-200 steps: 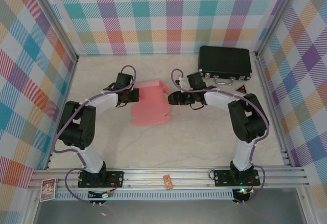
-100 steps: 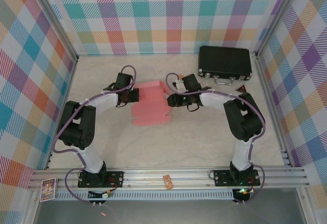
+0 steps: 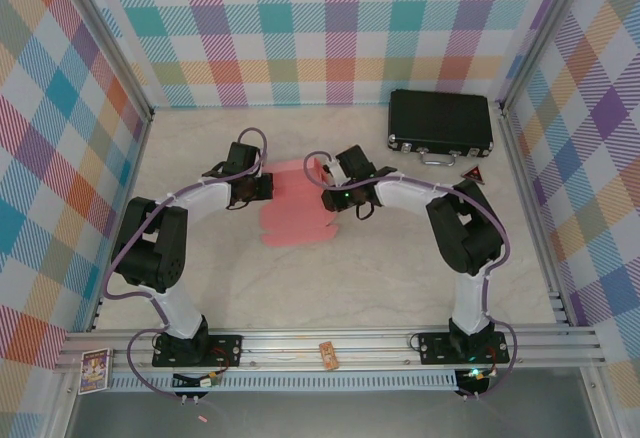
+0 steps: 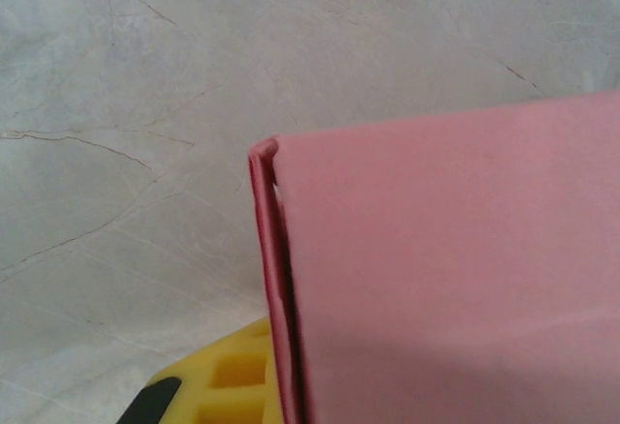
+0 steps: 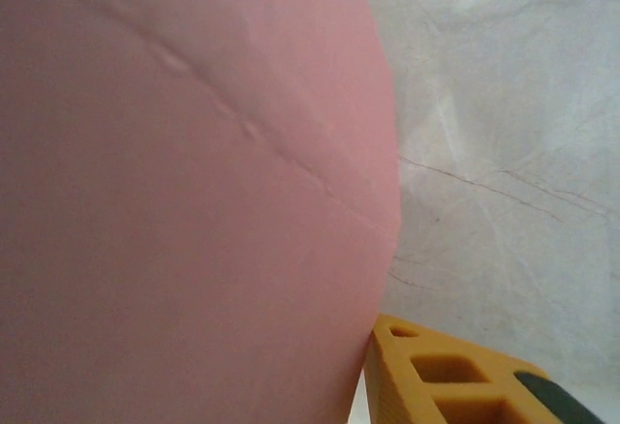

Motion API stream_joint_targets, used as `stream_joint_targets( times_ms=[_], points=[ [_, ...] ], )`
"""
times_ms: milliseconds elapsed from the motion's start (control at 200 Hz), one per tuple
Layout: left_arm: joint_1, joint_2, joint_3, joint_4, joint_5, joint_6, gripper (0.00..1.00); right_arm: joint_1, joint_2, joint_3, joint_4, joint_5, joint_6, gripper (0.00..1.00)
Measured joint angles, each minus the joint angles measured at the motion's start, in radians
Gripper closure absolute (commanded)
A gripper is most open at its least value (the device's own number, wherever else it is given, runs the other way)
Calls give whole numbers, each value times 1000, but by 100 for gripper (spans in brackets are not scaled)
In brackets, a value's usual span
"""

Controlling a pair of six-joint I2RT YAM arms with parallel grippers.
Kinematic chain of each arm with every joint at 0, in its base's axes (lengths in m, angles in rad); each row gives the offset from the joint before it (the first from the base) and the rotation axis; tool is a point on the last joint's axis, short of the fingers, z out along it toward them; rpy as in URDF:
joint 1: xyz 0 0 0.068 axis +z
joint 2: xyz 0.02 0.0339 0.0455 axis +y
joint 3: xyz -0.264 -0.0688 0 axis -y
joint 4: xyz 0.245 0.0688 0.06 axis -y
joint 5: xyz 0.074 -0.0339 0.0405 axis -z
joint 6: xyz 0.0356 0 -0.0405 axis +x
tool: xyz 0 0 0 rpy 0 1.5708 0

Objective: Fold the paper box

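Top view first: the paper box (image 3: 290, 208) lies in the middle of the table (image 3: 380, 268), between the two arms, still mostly a flat pink sheet. The left gripper (image 3: 262, 188) is at its left edge, closed, and it seems to pinch the cardboard there. Compared with one second ago, the right gripper (image 3: 328, 200) has moved left, from beside the sheet onto its right flap, which then leaned outward more. I judge that this flap is now being pushed inward, so a side wall is only starting to form. The black case (image 3: 440, 123) at the far right is shut, so its contents are hidden.

Left wrist view: a doubled pink edge runs down to one yellow finger (image 4: 228, 385).

Right wrist view: pink cardboard is very close, just beside one yellow finger (image 5: 436, 385). Whether these jaws grip it I cannot tell. The box holds nothing yet.
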Motion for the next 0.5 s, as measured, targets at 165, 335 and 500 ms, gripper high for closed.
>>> stream_joint_targets(
  times_ms=[165, 335, 500],
  points=[
    [0, 0, 2, -8, 4, 1, 92, 40, 5, 14, -19, 140, -62, 66],
    [0, 1, 4, -11, 7, 3, 92, 63, 5, 14, -15, 246, -125, 63],
    [0, 6, 10, -14, 10, 3, 92, 77, 5, -14, 53, 308, -207, 59]
  ],
)
